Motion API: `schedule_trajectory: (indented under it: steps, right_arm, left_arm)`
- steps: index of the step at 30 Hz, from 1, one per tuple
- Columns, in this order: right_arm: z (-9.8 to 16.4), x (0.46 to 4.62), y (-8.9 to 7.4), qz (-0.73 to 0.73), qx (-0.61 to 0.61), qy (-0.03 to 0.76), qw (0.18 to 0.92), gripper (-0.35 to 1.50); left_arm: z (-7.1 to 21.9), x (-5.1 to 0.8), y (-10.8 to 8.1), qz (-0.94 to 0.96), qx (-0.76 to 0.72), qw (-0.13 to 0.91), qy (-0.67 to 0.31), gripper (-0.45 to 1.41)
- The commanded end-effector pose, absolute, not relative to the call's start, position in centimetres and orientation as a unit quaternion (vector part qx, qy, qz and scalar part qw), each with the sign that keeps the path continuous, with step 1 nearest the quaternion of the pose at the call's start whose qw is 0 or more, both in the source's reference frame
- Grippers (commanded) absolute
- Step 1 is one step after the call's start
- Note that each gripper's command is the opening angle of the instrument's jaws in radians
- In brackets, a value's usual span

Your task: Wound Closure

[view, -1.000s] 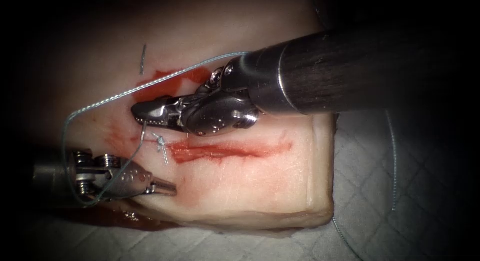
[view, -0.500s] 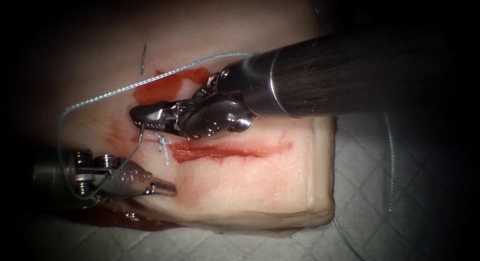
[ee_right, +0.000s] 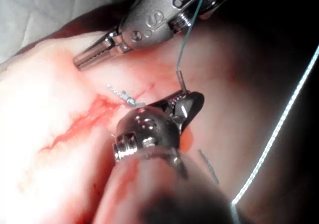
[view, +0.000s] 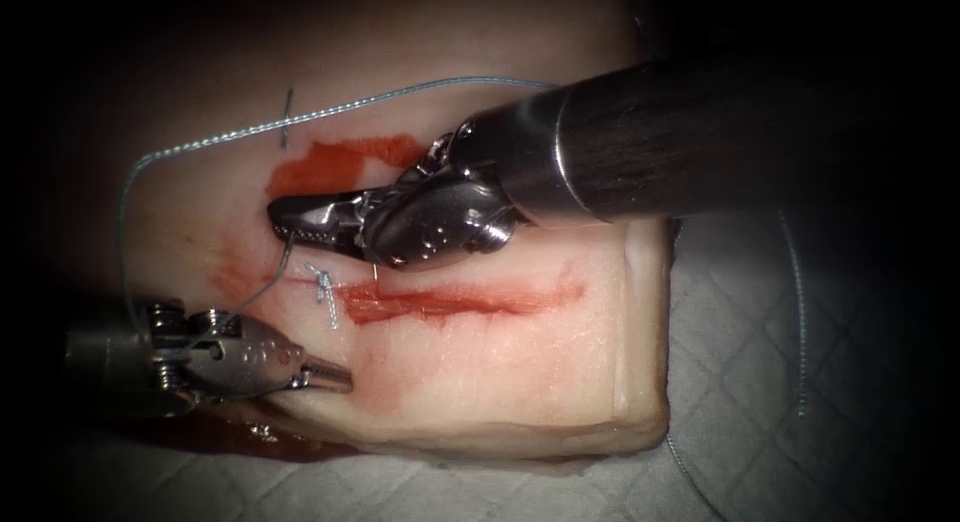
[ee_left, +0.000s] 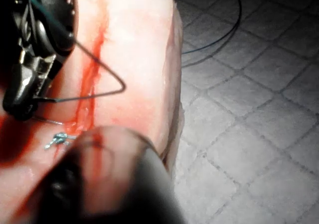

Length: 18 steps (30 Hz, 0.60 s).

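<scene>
In the endoscope view we saw the right arm's steel tool (view: 285, 220) lying across the pale block of pork-belly tissue (view: 480, 382), its jaws closed on the swaged tail end of the thin curved steel needle (view: 283, 257), just above the left end of the long red cut (view: 470, 300). The needle hung down from the jaws toward the tissue surface; we could not tell whether its tip was in the tissue. The blue-green braided thread (view: 230, 135) ran from the needle's tail down to the left arm's steel tool (view: 335, 379), looped up around the left and passed clear above a patch of red fluid (view: 330, 165) toward the right tool's dark shaft (view: 700, 142). The left tool rested near the lower left edge of the tissue with its jaws closed and empty at the tips. A small knotted stitch with short cut ends (view: 322, 287) sat at the left end of the cut, and a short loose piece of thread (view: 287, 117) lay above the red fluid. A white quilted cloth (view: 800, 452) covered the worktop. In the left wrist view we saw the right tool (ee_left: 22, 102), the thread (ee_left: 107, 74) bending across the cut (ee_left: 92, 59), and the knot (ee_left: 59, 139). In the right wrist view the right tool (ee_right: 187, 104) gripped the needle's tail (ee_right: 182, 79), with the left tool (ee_right: 87, 58) closed beyond it and the knot (ee_right: 127, 97) between them.
</scene>
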State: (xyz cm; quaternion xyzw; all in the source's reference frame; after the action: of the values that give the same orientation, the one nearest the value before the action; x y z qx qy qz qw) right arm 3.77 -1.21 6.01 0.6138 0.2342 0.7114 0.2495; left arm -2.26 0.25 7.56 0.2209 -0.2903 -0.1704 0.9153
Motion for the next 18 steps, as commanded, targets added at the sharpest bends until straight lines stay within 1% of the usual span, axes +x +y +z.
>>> schedule_trajectory:
  steps: [1,7,8,13,18]
  right_arm:
    - [6.06,3.81,-1.15,0.710,0.620,0.236,0.237,-0.35]
    - [6.08,3.76,-1.11,0.713,0.635,0.224,0.195,-0.35]
    - [6.09,3.75,-1.09,0.715,0.641,0.216,0.176,-0.35]
    - [6.11,3.72,-1.08,0.718,0.644,0.213,0.160,-0.35]
    - [6.16,3.71,-1.09,0.725,0.648,0.196,0.127,-0.35]
  left_arm:
    - [7.61,-2.31,0.24,-0.170,0.221,0.915,-0.291,-0.38]
    - [7.61,-2.31,0.24,-0.170,0.221,0.915,-0.291,-0.38]
    - [7.61,-2.31,0.24,-0.170,0.221,0.915,-0.291,-0.38]
    - [7.61,-2.31,0.24,-0.170,0.221,0.915,-0.291,-0.38]
    - [7.61,-2.31,0.23,-0.170,0.221,0.915,-0.291,-0.38]
